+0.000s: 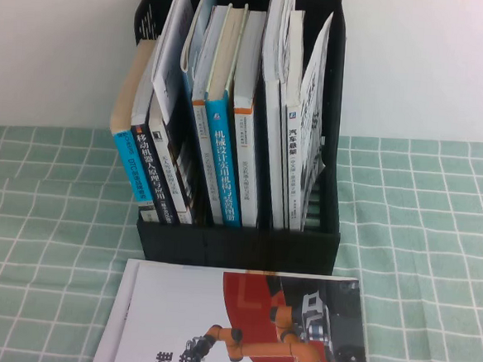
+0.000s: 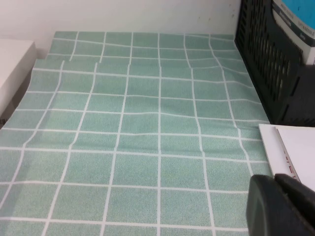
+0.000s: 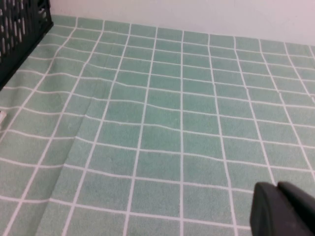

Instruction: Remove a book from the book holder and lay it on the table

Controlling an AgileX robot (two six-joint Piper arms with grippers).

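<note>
1. High view: the black book holder (image 1: 237,239) stands on the green checked table (image 1: 48,217). The car-suspension book (image 1: 310,119) stands upright in the holder's rightmost compartment, leaning outward.
2. A white-and-red robot-arm cover (image 1: 240,326) lies flat just in front of the holder.
3. Left gripper (image 2: 281,206) hovers low beside that cover; right gripper (image 3: 283,209) hangs over bare cloth on the holder's other side. Both are closed and empty.
4. Risk: tightly packed neighbours may drag out along with it, or the holder may tip.
</note>
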